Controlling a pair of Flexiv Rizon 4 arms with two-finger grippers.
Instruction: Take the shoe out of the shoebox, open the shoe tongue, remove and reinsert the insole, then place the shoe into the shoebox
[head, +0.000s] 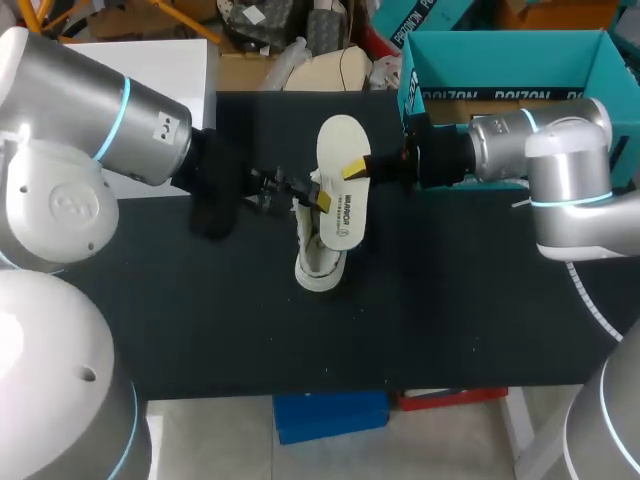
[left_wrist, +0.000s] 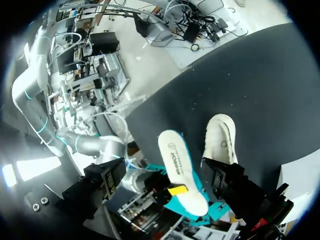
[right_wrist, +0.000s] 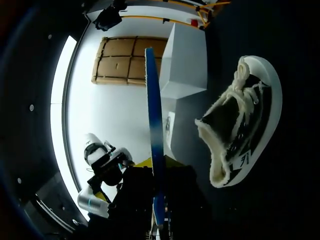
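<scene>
My right pincer (head: 356, 168) clamps the insole (head: 340, 140). The shoe (head: 318, 265) lies at six o'clock of it, long axis twelve-to-six. My left pincer (head: 315, 197) stands apart.

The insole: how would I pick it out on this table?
Look to the middle of the black table, left of the teal shoebox. There the right gripper holds the insole over the shoe: a flat white oval, unlike the laced shoe.
</scene>
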